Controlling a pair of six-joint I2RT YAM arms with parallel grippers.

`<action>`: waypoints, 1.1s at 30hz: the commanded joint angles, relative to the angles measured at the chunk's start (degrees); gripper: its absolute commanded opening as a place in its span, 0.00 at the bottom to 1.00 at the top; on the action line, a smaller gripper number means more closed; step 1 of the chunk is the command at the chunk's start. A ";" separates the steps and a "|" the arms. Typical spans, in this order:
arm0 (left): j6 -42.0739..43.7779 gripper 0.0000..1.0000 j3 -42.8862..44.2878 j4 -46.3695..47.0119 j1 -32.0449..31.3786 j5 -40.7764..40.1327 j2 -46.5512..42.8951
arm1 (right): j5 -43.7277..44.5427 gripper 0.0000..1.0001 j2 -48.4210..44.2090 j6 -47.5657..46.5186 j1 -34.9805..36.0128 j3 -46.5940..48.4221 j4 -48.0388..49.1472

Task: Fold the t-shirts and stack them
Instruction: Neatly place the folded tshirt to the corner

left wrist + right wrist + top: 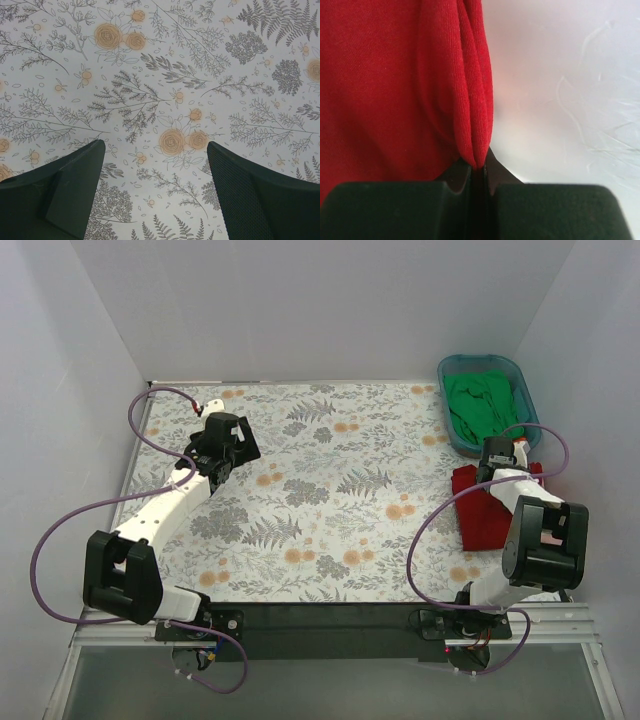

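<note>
Left pincer [156, 150] hangs wide, dark fingers spread over bare floral cover [165, 75] on the left half of the desk [300, 465], holding nothing. Over to the right, the red t-shirt [482, 518] lies folded into a flat rectangle near the desk's right edge, just on the near side of the teal tub [478, 361], where the green t-shirt [478, 400] sits in a heap. Right pincer [479, 167] is clamped on a pinched fold of that red cloth, fabric gathered tight between the jaws. My read: folding the red shirt is the step in hand, early in the task, the green one not yet begun. The next move likely calls for letting go of that pinched edge where it is, with the left pincer still well apart.
</note>
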 commanded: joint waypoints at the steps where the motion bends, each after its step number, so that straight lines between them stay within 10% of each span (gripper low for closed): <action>1: -0.35 0.82 -0.12 -0.27 0.14 0.32 0.08 | 2.00 0.01 0.36 -0.98 -0.45 2.07 3.87; 12: -0.35 0.82 -0.12 -0.27 0.14 0.94 0.52 | 3.49 0.01 3.09 -2.30 -0.80 3.03 5.54; 22: -0.35 0.82 -0.04 -0.27 0.05 1.55 0.96 | 9.03 0.58 4.06 -1.15 -0.98 4.17 5.37; 33: -0.17 0.83 0.05 -0.27 0.05 1.20 0.26 | 6.44 0.62 -1.29 6.48 -1.51 9.44 -1.30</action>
